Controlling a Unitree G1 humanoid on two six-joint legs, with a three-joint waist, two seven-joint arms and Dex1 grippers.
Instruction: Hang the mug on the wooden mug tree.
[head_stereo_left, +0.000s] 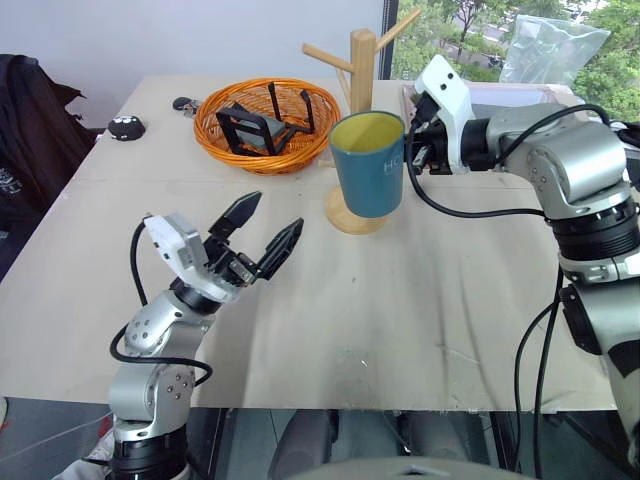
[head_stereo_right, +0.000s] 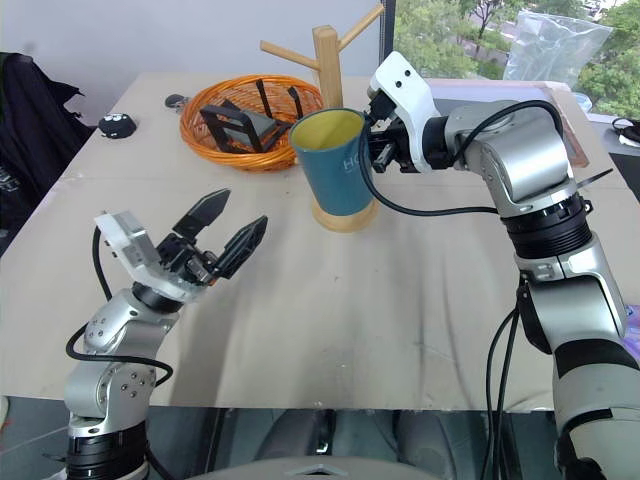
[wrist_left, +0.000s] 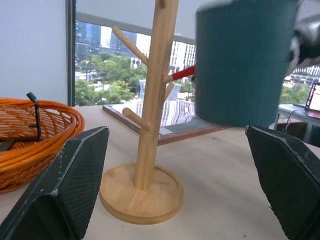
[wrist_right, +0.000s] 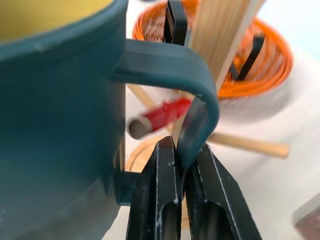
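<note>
The teal mug (head_stereo_left: 368, 165) with its yellow inside hangs upright in the air, just in front of the wooden mug tree (head_stereo_left: 362, 62). My right gripper (wrist_right: 182, 150) is shut on the mug's loop handle (wrist_right: 172, 62), reaching in from the right (head_stereo_left: 415, 135). In the right wrist view, the red-tipped peg (wrist_right: 160, 115) sits right behind the handle's opening; whether they touch I cannot tell. The tree's round base (wrist_left: 142, 197) rests on the table below the mug. My left gripper (head_stereo_left: 272, 215) is open and empty, lifted over the table's near left, pointing toward the tree.
An orange wicker basket (head_stereo_left: 265, 165) holding black objects stands left of the tree. A small black item (head_stereo_left: 127, 127) lies at the far left edge. A framed tray (head_stereo_left: 520, 92) and a clear plastic bag (head_stereo_left: 555, 45) are at the back right.
</note>
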